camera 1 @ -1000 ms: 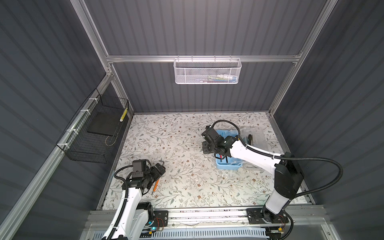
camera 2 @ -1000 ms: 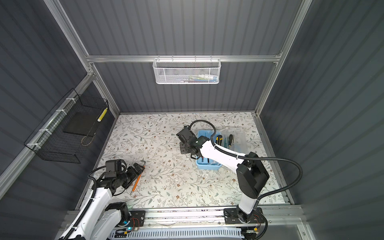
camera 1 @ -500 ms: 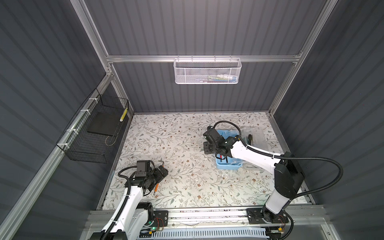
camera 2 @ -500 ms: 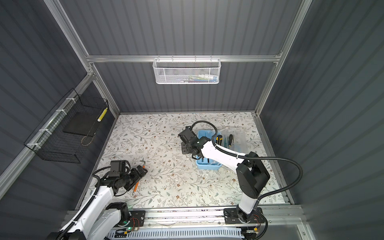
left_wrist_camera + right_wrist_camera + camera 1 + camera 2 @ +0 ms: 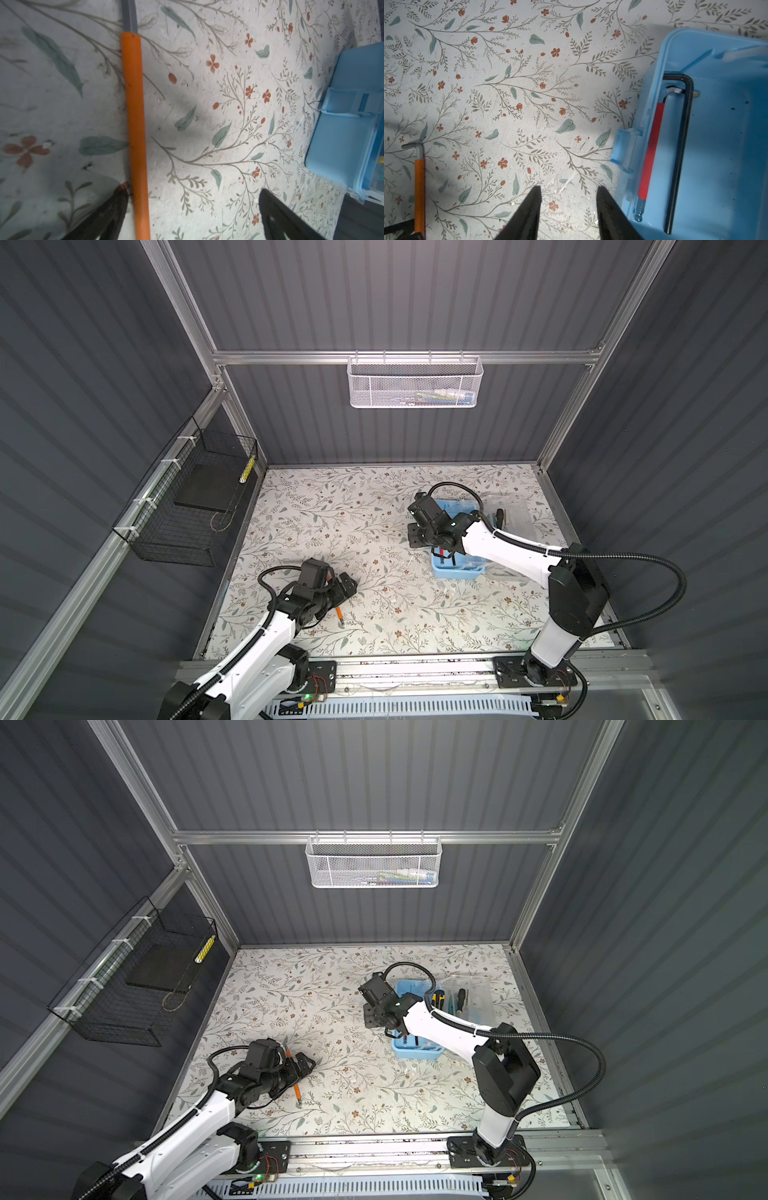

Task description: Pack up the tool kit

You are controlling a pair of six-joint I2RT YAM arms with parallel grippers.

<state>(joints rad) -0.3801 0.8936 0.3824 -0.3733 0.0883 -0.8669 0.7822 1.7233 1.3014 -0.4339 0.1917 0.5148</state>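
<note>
The tool kit's light-blue box (image 5: 457, 569) (image 5: 417, 1051) lies open on the floral mat, right of centre, with its clear lid (image 5: 513, 510) (image 5: 478, 990) beside it. In the right wrist view the box (image 5: 726, 166) holds a red-sleeved hex key (image 5: 651, 149) and a black hex key (image 5: 681, 145). My right gripper (image 5: 569, 190) (image 5: 415, 537) (image 5: 371, 1019) hangs open and empty over the mat at the box's left rim. An orange-sleeved hex key (image 5: 135, 124) (image 5: 338, 612) (image 5: 297, 1091) lies on the mat. My left gripper (image 5: 192, 193) (image 5: 347, 585) (image 5: 305, 1065) is open astride it, one finger close beside it.
A white mesh basket (image 5: 415, 383) hangs on the back wall. A black wire basket (image 5: 187, 506) is fixed to the left wall. Two screwdrivers (image 5: 436, 997) lie by the clear lid. The box (image 5: 342, 135) also shows in the left wrist view.
My left gripper has shifted a little over the orange hex key, still open. My right gripper's jaws have widened slightly; that arm has barely moved.
</note>
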